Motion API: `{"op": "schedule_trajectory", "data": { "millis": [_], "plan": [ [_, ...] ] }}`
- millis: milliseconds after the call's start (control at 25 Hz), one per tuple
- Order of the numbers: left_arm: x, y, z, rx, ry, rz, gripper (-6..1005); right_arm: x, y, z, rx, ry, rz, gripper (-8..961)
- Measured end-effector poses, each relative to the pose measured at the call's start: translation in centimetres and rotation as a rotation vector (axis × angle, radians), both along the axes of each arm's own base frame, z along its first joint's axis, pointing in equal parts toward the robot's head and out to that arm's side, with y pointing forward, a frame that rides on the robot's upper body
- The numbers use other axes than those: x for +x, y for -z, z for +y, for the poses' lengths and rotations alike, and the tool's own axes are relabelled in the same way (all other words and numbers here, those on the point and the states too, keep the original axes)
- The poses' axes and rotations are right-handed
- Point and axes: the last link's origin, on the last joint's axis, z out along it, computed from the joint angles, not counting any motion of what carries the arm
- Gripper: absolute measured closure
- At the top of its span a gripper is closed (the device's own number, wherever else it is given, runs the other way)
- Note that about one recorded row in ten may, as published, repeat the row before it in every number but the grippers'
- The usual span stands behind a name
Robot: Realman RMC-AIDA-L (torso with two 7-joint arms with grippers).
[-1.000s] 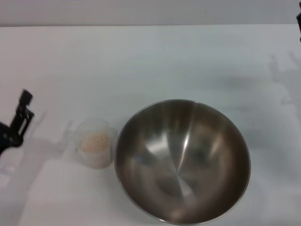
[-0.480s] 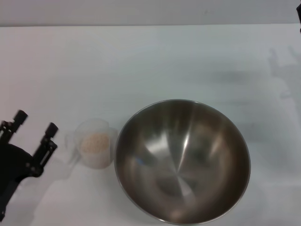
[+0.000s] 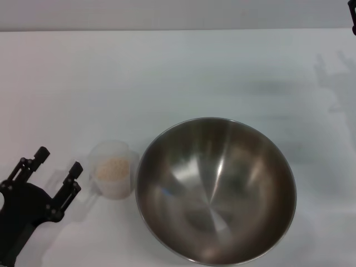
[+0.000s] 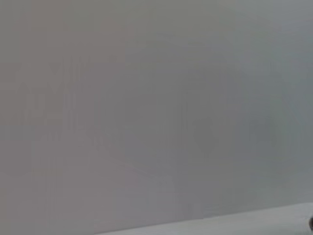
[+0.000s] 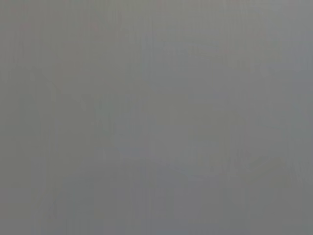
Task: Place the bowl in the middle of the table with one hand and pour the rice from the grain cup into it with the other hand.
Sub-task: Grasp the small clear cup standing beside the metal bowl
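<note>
The steel bowl [image 3: 216, 189] stands on the white table [image 3: 167, 72], near its front edge and right of centre. The small frosted grain cup [image 3: 113, 168] stands upright just left of the bowl, with beige rice [image 3: 113, 167] inside. My left gripper [image 3: 57, 159] is open and empty, just left of the cup, its two black fingers pointing up and right toward it. Of my right arm only a dark sliver [image 3: 352, 14] shows at the far right top corner. The right wrist view shows only blank grey, the left one grey with a pale strip along the bottom and a dark bit at the lower right corner.
Shadows of the right arm fall on the table at the far right [image 3: 334, 83]. Nothing else stands on the tabletop besides the cup and bowl.
My left gripper has come in from the left edge and moved right toward the cup, its fingers now both in view and apart. The cup and bowl have not moved.
</note>
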Motion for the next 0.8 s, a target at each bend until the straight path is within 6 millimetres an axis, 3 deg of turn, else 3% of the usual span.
{"op": "schedule_trajectory", "data": {
  "millis": [360, 800],
  "plan": [
    [-0.4, 0.7, -0.4, -0.043, -0.025, 0.026, 309, 0.0, -0.2, 0.3, 0.0, 0.005, -0.002, 439],
    [-1.2, 1.4, 0.6, -0.076, -0.078, 0.077, 309, 0.2, -0.1, 0.1, -0.003, 0.01, -0.002, 439]
  ]
}}
